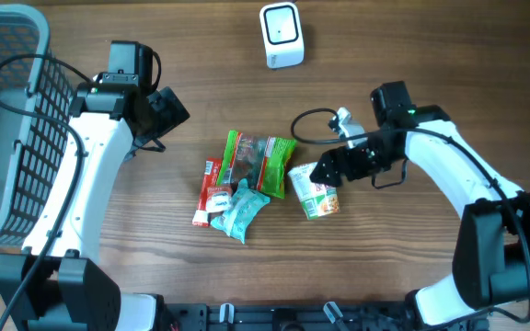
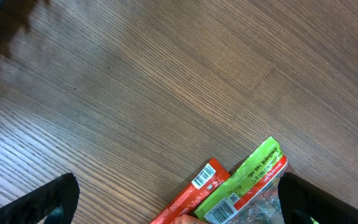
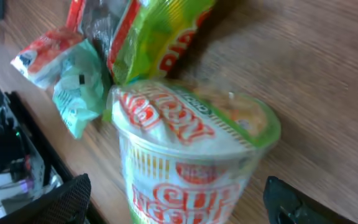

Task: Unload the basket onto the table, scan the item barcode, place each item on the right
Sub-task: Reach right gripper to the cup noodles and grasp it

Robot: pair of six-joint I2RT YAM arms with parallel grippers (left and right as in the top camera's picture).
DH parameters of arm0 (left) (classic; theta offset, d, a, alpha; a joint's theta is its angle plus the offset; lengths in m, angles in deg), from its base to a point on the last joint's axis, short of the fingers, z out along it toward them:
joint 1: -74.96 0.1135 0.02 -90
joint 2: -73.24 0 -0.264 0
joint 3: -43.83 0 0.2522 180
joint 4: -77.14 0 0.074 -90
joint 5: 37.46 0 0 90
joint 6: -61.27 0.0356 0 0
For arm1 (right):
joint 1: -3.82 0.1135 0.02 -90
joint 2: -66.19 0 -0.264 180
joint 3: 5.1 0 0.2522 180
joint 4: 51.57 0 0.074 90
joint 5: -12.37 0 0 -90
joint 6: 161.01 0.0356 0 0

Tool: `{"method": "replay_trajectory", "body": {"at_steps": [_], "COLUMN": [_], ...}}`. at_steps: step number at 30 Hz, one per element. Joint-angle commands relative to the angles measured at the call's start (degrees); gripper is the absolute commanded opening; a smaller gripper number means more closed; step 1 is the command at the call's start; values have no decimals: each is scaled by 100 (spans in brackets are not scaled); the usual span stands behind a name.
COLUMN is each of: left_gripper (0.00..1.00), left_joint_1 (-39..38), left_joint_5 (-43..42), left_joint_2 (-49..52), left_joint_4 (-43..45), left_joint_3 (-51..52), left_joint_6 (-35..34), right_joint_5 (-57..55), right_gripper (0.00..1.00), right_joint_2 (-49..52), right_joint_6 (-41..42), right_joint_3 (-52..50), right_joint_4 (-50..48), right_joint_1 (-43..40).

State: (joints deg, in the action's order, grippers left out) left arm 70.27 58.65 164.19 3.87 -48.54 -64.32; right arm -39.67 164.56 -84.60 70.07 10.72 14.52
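Bench (image 1: pixel 412 55) at the grasp step, read from its near edge to its far edge. Nearest the near edge lies a small pile: a teal packet (image 1: pixel 245 210), a red sachet (image 1: pixel 212 188) and a green packet (image 1: pixel 260 161).

The cup noodle (image 1: pixel 316 191), taken here as the item to scan, rests at the pile's right side, about midway between the bench's left and right edges. It appears to lie on its side, with its lid against the green packet.

The right hand (image 1: pixel 325 173) is open and astride the cup. In the wrist view its fingers (image 3: pixel 67 202) flank the cup wall, and no firm contact is evident.

The left hand (image 1: pixel 175 110) hangs open and empty over bare wood toward the left edge.

A white scanner (image 1: pixel 282 35) stands near the far edge, and a grey basket (image 1: pixel 7 119) occupies the far left corner.

To grasp well, centre the fingers on the cup wall below the lid rim. Close gently, since the thin wall is likely to buckle, and lift clear without dragging the green packet. The cup's barcode is not visible, so expect to rotate the cup until the barcode faces the scanner.
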Motion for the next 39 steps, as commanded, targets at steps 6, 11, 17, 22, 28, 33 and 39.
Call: {"method": "replay_trajectory", "body": {"at_steps": [6,11,17,22,28,33,39], "left_gripper": [100,100,100,100,100,100,100], "left_joint_1": [31,31,31,31,31,31,31], "left_joint_5": [13,13,13,13,13,13,13], "left_joint_2": [2,2,2,2,2,2,2], "left_joint_4": [15,15,15,15,15,15,15], "left_joint_3": [-90,-90,-90,-90,-90,-90,-90], "left_joint_6": [87,87,87,87,87,87,87], "right_joint_5": [520,518,999,1062,1047,179,146], "right_gripper": [86,86,87,90,91,91,85], "right_joint_2": [81,81,61,37,44,44,44], "right_joint_6": [367,308,306,317,122,170,175], "right_joint_3": [-1130,-1167,-1021,-728,-754,-813,-1095], "right_joint_4": [-1453,-1515,-1502,-1445,-1224,-1222,-1541], "right_joint_1": [109,109,26,-120,61,557,575]}}
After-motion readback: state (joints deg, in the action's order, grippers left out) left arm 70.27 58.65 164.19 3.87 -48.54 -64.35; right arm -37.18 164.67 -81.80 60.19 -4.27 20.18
